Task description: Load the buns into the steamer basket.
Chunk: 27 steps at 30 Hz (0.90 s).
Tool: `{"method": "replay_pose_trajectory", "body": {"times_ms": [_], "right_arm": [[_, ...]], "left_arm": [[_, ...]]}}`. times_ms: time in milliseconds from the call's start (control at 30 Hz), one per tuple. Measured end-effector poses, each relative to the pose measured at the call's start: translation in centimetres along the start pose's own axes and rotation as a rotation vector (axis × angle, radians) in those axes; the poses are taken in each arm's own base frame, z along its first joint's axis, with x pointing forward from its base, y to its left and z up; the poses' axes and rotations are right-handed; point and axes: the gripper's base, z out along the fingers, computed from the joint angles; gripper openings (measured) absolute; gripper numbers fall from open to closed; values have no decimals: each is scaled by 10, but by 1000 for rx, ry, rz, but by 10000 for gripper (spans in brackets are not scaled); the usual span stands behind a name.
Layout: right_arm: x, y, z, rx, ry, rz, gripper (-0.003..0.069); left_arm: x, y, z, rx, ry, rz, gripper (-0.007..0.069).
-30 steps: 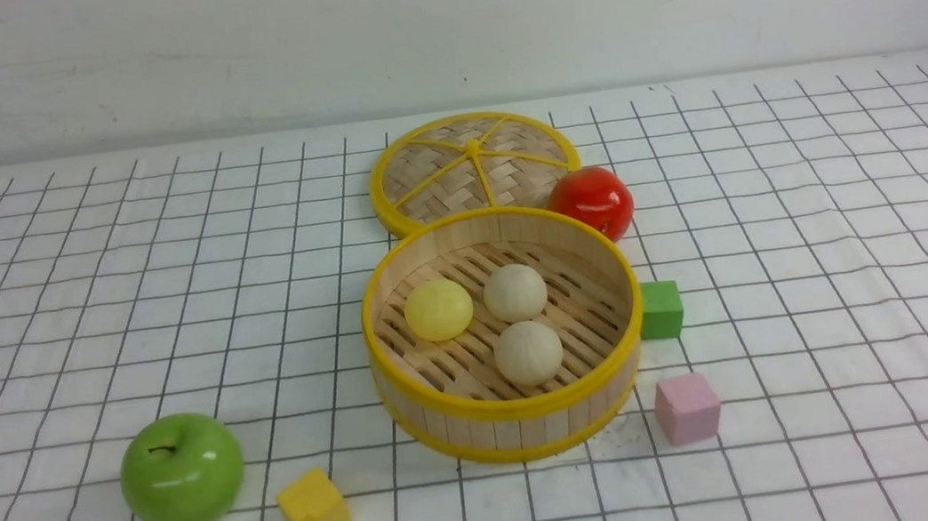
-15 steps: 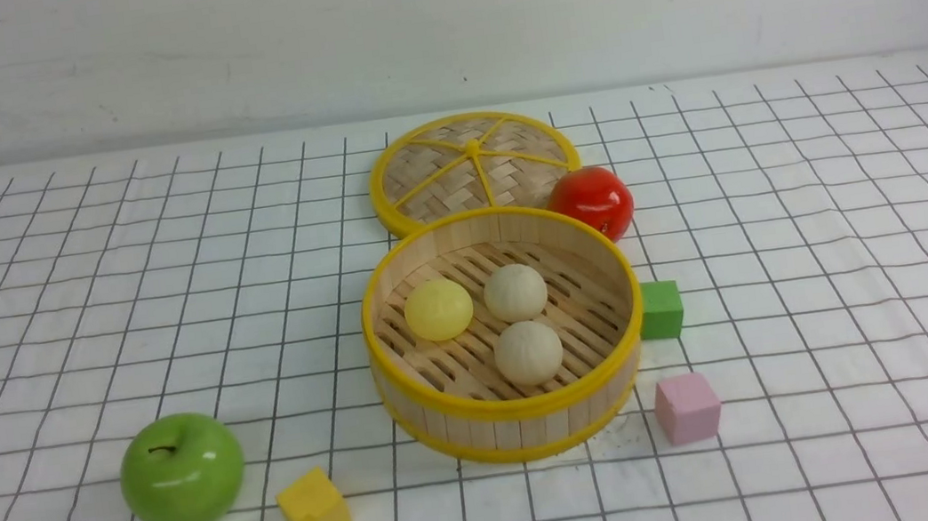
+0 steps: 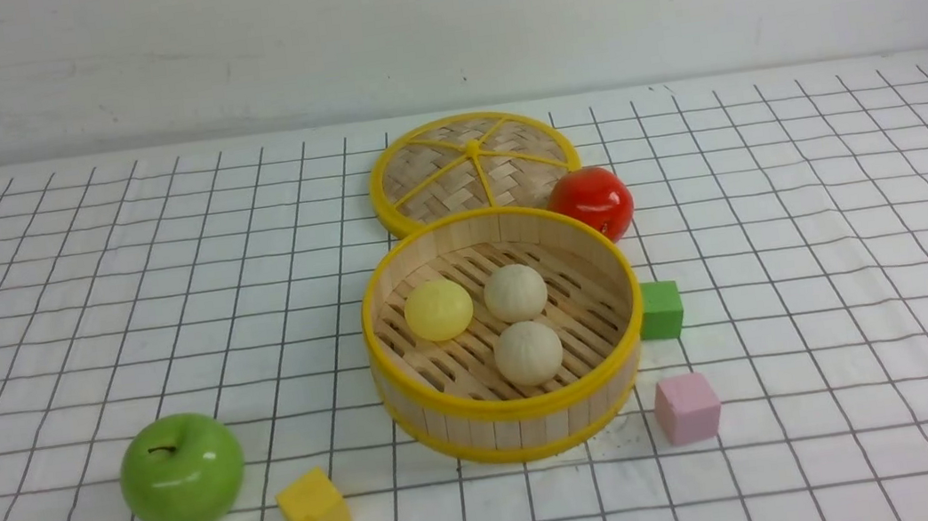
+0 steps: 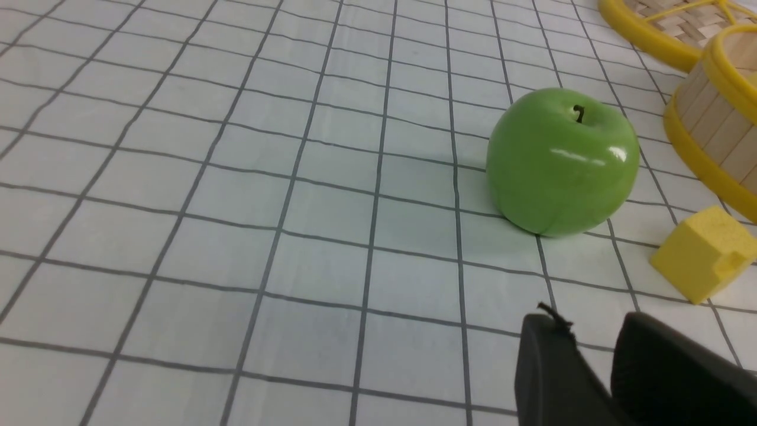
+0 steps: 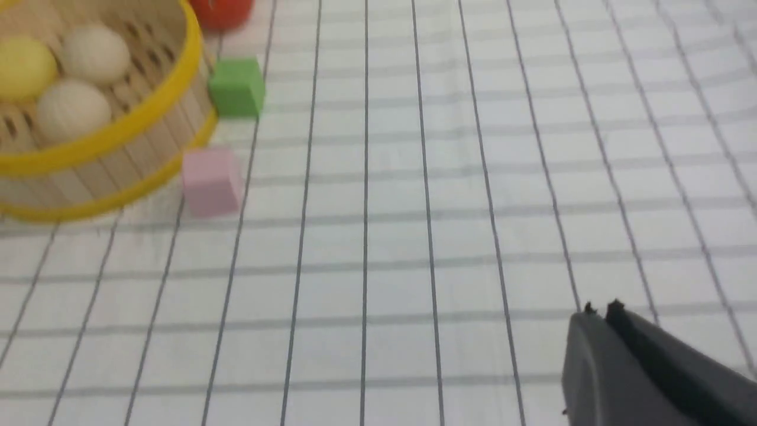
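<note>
In your wrist views, both grippers, left [image 4: 591, 322] slightly apart and right [image 5: 602, 310] together, are cut off by the frame edge; the basket [image 3: 519, 432] and buns [image 3: 527, 352] remain unmoved.

The front view is bright and evenly lit, with the wall [image 3: 433, 22] a pale grey-white and shadows on the grid-lined tabletop [image 3: 830, 248] faint and soft-edged. Small highlights show on the glossy green apple [image 3: 182, 472] and the red tomato [image 3: 593, 204], while the buns [image 3: 527, 352] look matte. The left wrist view is dimmer and greyer, fairly crisp around the apple, with its gripper fingers [image 4: 547, 361] very dark. The right wrist view is bright but blurred: the pink cube [image 5: 212, 181] and green cube [image 5: 237, 87] have smeared edges, and many grid lines are softened.
</note>
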Motion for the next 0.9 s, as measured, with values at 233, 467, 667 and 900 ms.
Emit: {"method": "replay_pose_trajectory", "body": {"times_ms": [233, 467, 667, 900], "right_arm": [[4, -1, 16, 79, -212, -109, 20], [72, -4, 60, 74, -151, -108, 27], [99, -3, 78, 47, -104, -54, 32], [98, -3, 78, 38, -115, -35, 32]], "left_arm": [[0, 0, 0, 0, 0, 0, 162], [0, 0, 0, 0, 0, 0, 164], [0, 0, 0, -2, 5, 0, 165], [0, 0, 0, -2, 4, 0, 175]]}}
